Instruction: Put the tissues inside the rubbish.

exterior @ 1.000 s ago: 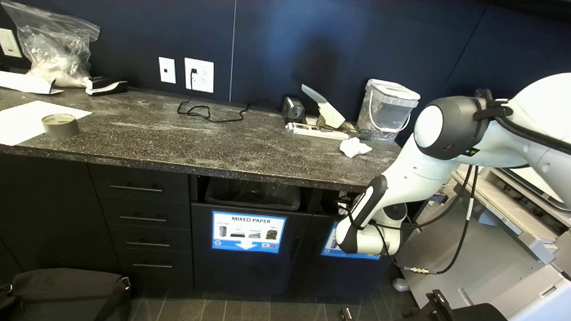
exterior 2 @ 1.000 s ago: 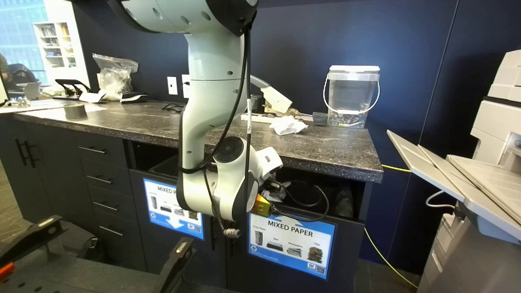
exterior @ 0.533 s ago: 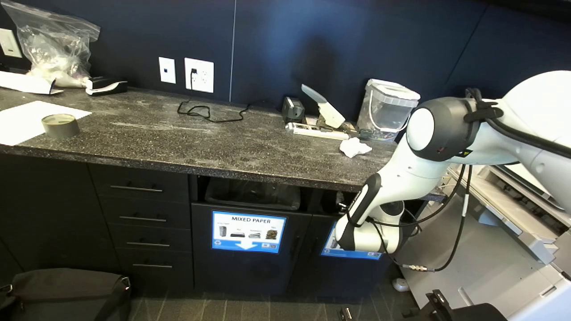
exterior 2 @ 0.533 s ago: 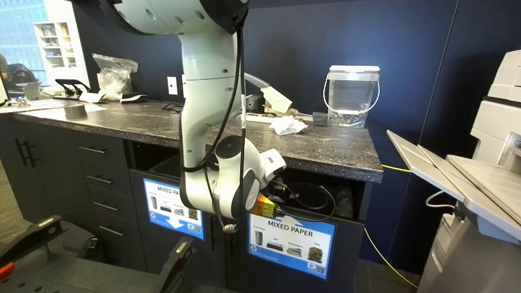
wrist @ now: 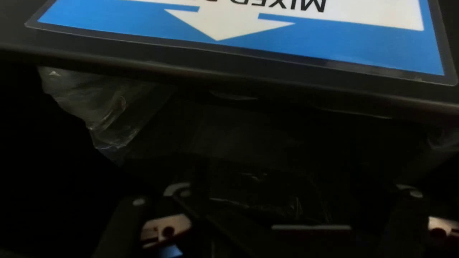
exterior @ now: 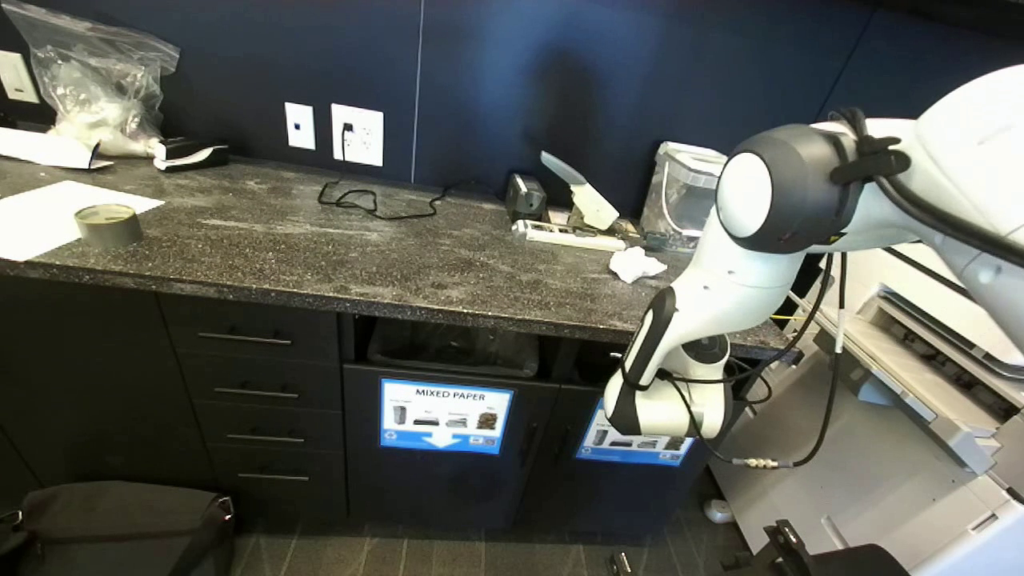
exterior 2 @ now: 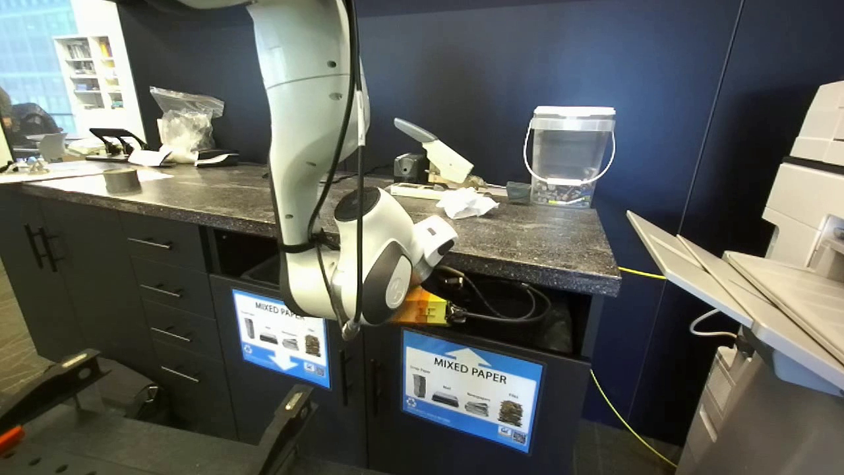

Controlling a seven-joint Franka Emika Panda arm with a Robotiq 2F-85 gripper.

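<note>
Arm [exterior 2: 300,168] had risen; jaws stood parted, nothing visible between; tissue [exterior 2: 467,204] above them looked light, soft, best pinched mid-crumple.

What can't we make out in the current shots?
Contents of the plastic-lined bin: wrist view, lost in shadow.
Hand: both exterior views, blocked by the robot arm.
MIXED PAPER sign: wrist view, mostly cut off by the top edge.
Clear lidded bucket: in an exterior view, right side partly covered by the robot arm.
Pieces at its bottom: in an exterior view, too small to identify.
</note>
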